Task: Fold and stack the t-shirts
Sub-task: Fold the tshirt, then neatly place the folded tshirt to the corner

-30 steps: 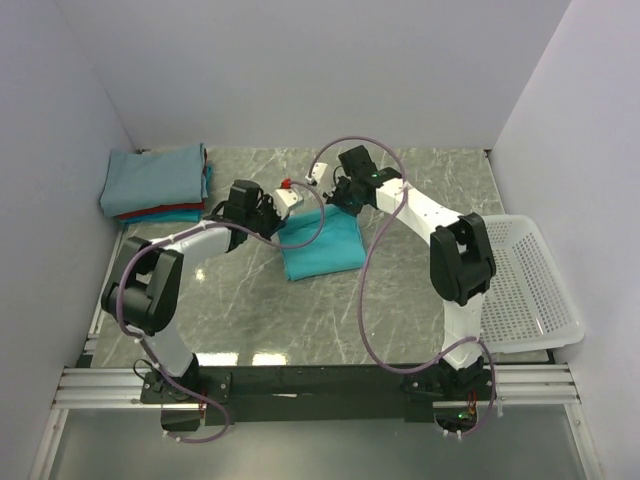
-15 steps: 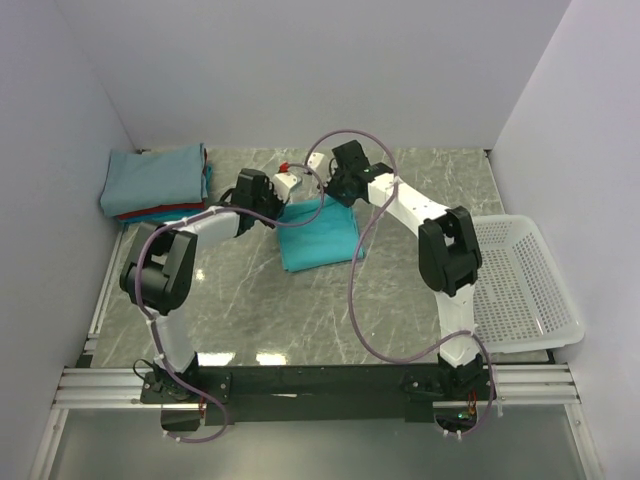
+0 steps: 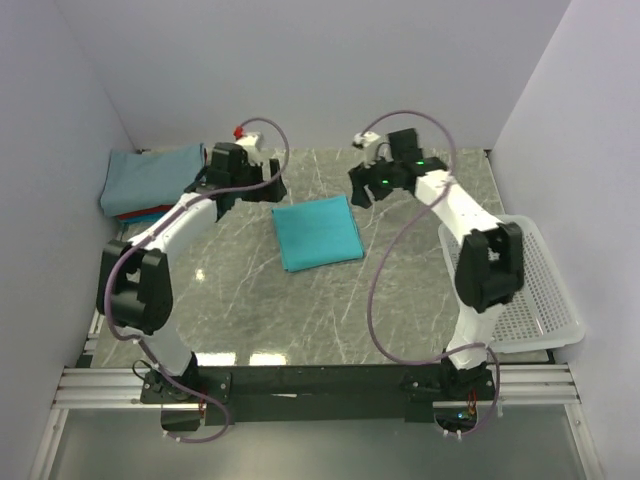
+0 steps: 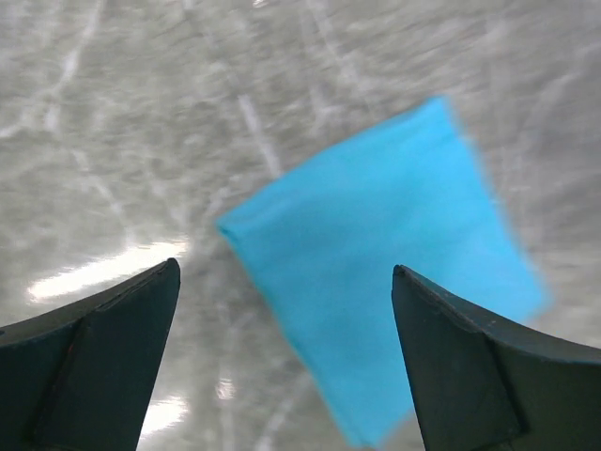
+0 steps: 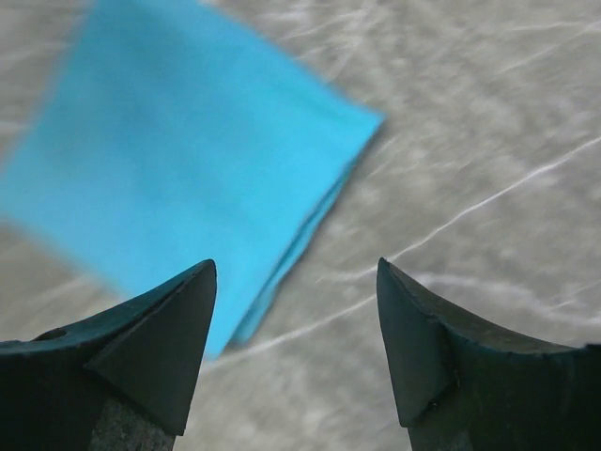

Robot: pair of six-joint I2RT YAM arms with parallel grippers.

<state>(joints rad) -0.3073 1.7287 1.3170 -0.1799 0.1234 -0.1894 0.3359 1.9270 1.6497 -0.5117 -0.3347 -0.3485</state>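
Observation:
A bright turquoise t-shirt [image 3: 318, 232], folded into a rectangle, lies flat on the marble table [image 3: 260, 300] between my two arms. At the back left stands a stack of folded t-shirts [image 3: 150, 178], grey-blue on top with a red edge [image 3: 145, 212] beneath. My left gripper [image 3: 250, 190] hangs open above the table, just off the tee's back left corner. My right gripper [image 3: 373, 190] is open off its back right corner. The left wrist view shows the turquoise tee [image 4: 394, 263] below my open left gripper [image 4: 285, 268]. The right wrist view shows the tee [image 5: 178, 160] below my open right gripper [image 5: 294, 264], holding nothing.
A white mesh basket [image 3: 525, 280] sits at the table's right edge beside the right arm. Grey walls close in the left, back and right sides. The arms' cables loop above the table.
Both grippers have opened, let go of the turquoise tee's back edge, and risen and drawn apart toward the back. The tee now lies folded flat.

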